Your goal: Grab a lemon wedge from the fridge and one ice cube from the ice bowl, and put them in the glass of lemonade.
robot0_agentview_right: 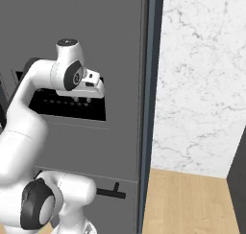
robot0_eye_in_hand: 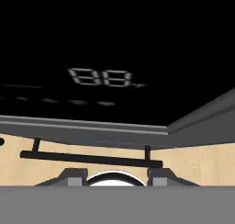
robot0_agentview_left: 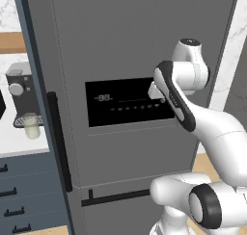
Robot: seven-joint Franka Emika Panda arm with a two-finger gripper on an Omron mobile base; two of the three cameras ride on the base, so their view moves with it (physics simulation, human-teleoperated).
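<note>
2 base views flank fridge (robot0_agentview_left: 120,46) door, hand view near display panel (robot0_eye_in_hand: 105,76)

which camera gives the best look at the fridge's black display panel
The left base view: the display panel faces it, only its right end behind the arm. The right base view has a strip; the hand view sees it close.

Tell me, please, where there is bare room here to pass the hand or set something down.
Free: the wooden floor right of the fridge, below the marble wall, and the white counter strip in front of the glass, above the drawers. Crowded: the gripper hangs close before the fridge's black display panel, and the glass stands just in front of the coffee machine.
</note>
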